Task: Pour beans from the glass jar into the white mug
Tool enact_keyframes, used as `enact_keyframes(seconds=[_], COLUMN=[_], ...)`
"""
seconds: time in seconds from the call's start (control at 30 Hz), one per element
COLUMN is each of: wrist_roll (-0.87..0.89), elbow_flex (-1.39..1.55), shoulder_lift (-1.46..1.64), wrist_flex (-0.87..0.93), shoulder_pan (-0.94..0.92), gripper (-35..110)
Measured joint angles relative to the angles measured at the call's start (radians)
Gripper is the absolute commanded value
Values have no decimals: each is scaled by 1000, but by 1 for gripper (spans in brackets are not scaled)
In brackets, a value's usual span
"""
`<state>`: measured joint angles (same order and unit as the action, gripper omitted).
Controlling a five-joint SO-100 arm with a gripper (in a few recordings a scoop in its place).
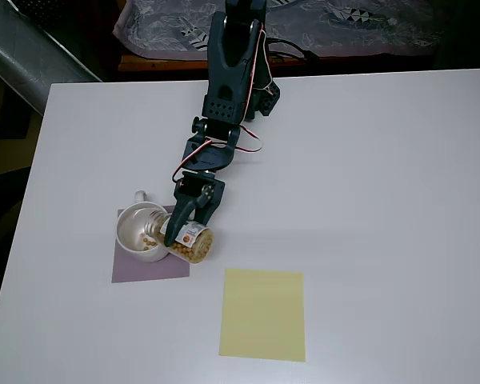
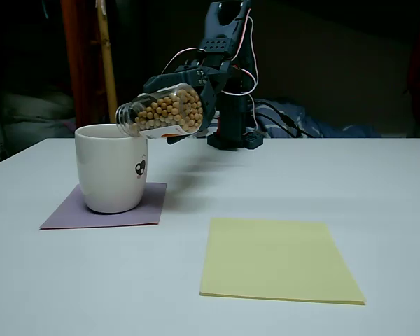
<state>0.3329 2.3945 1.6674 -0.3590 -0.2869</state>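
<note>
The white mug stands on a purple mat. My gripper is shut on the glass jar, which lies tilted almost level above the mug's right rim, its mouth pointing over the mug. Tan beans fill the jar's body. In the overhead view a few beans show at the jar's mouth inside the mug. The mug's handle points toward the table's far side, and a dark mark is on its side.
A yellow sheet lies flat on the white table, right of the mat and nearer the front. The arm's base stands at the table's far edge, with cables and a patterned cloth behind.
</note>
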Motion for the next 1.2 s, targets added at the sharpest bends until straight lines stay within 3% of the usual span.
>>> enact_keyframes(seconds=[0.73, 1.2], wrist_roll=[-17, -457], elbow_flex=[3, -23], shoulder_lift=[6, 149], wrist_flex=[0, 77], shoulder_pan=[-12, 21], gripper=[0, 0])
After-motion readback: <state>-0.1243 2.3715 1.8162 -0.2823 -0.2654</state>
